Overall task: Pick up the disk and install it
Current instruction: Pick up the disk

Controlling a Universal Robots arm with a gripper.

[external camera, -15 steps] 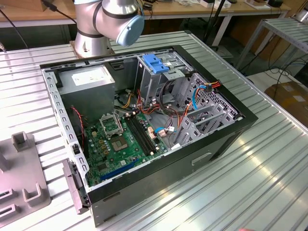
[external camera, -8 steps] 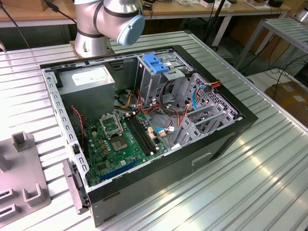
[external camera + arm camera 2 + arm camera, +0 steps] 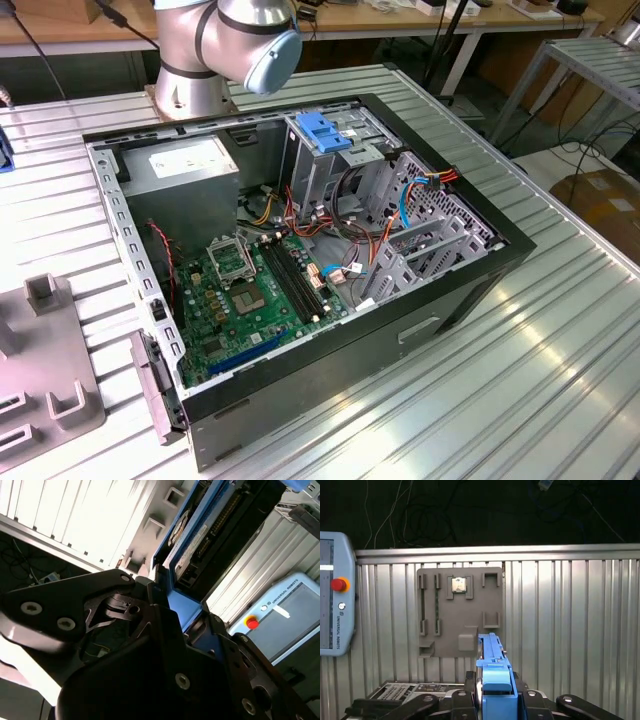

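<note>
Jaws are clamped on the disk [image 3: 494, 677]: in the first wrist view you see black fingers [image 3: 534, 698] pressed against both sides of its bright blue carrier rail, with the drive turned edge-on between them. In the second wrist view the disk [image 3: 212, 532] runs out from the grip at a slant, its blue rail along one side and its dark body and pale label beside that.

Beyond the disk in the first wrist view, a flat grey fixture plate [image 3: 460, 615] lies on the ribbed metal tabletop [image 3: 570, 630]. The disk's far end hangs well clear of the plate. A small square chip [image 3: 458, 584] sits in one of the plate's pockets. A teach pendant [image 3: 330, 605] with a red button [image 3: 338, 584] rests on the tabletop just beside the plate.

In the exterior view, the open computer case [image 3: 330, 385] lies on its side on the tabletop, with the green motherboard [image 3: 250, 290] exposed. A tall metal cage [image 3: 310, 170] stands upright at the far side of the case, topped by a blocky blue tab [image 3: 325, 130]. Red, orange and blue cables [image 3: 400, 205] run loosely across the case between the cage and the perforated side wall. The arm's base [image 3: 190, 60] stands just behind the case, and the grey plate sits well off to the exterior view's left of the case.
</note>
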